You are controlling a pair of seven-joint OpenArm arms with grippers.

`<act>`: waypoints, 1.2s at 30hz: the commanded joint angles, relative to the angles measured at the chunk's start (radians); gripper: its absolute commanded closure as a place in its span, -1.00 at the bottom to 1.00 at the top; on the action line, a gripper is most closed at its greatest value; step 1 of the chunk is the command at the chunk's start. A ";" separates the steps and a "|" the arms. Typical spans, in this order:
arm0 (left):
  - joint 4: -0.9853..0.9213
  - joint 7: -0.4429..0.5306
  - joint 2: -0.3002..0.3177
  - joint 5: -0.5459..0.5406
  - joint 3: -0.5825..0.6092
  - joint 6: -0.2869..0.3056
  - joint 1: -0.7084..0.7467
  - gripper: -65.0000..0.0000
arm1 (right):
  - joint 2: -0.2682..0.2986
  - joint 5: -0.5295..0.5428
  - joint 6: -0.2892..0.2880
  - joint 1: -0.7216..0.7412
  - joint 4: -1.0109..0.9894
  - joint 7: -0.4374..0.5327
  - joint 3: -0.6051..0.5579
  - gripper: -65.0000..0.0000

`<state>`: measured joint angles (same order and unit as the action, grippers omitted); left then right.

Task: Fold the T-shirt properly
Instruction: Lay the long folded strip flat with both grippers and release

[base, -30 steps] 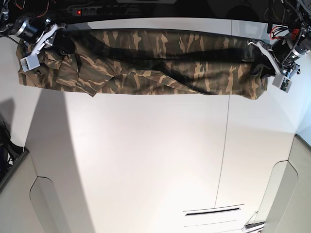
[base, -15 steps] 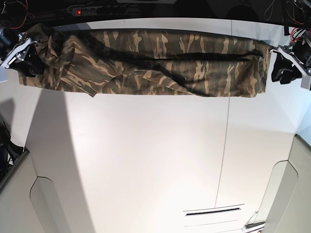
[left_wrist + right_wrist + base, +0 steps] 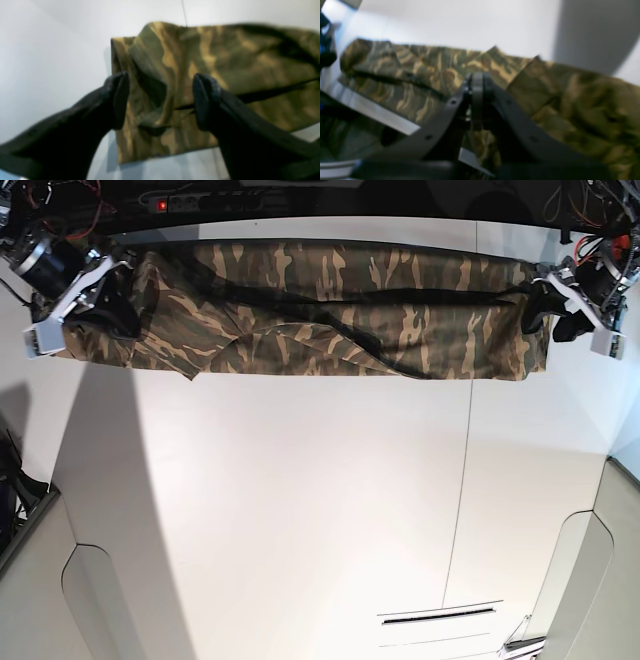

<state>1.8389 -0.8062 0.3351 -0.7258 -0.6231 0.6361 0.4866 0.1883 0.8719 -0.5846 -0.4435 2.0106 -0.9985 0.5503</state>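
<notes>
**Base view: shirt lay long at the table's far edge**

Base view showed the big white table [image 3: 300, 510] with the green-brown camouflage cloth T-shirt [image 3: 330, 310] stretched along its far side. The left gripper [image 3: 160, 100] had fingers wide apart at one end. The right gripper [image 3: 477, 90] was pinched together, holding nothing. Each should grab a corner evenly.

The T-shirt [image 3: 330, 310] is showing as soft woven cloth — matt, creased, its camouflage print taking no shine. The table [image 3: 320, 500] is looking smooth and white, a faintly satin laminate that is catching soft light and shadow. The left gripper [image 3: 160, 100] fingers [image 3: 120, 100] are appearing as dark matt plastic or rubber — which one cannot be told. The right gripper [image 3: 477, 82] is reading as dull black plastic with small screw holes.
</notes>
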 commanded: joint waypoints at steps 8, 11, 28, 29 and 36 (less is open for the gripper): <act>-0.061 0.085 0.016 0.108 0.068 -0.026 -0.027 -0.33 | 0.011 -0.065 -0.006 0.000 -0.089 0.085 -0.097 1.00; -0.087 0.086 0.040 0.137 0.068 -0.054 -0.047 -0.33 | 0.012 -0.065 -0.006 0.000 -0.129 0.086 -0.100 1.00; -0.223 0.137 0.086 0.124 0.068 -0.063 -0.055 -0.33 | 0.044 -0.011 -0.006 0.025 -0.275 0.093 -0.100 1.00; -0.234 0.137 0.086 0.124 0.068 -0.051 -0.055 -0.33 | 0.044 -0.011 -0.006 0.025 -0.275 0.092 -0.100 1.00; -0.304 0.132 0.086 0.077 0.068 -0.007 -0.054 -0.33 | 0.044 0.011 -0.006 0.026 -0.275 0.089 -0.100 1.00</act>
<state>1.5303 -0.6537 0.4072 -0.6617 -0.5510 0.6350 0.4316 0.2192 0.8566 -0.5838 -0.4187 1.7218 -0.9245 0.4461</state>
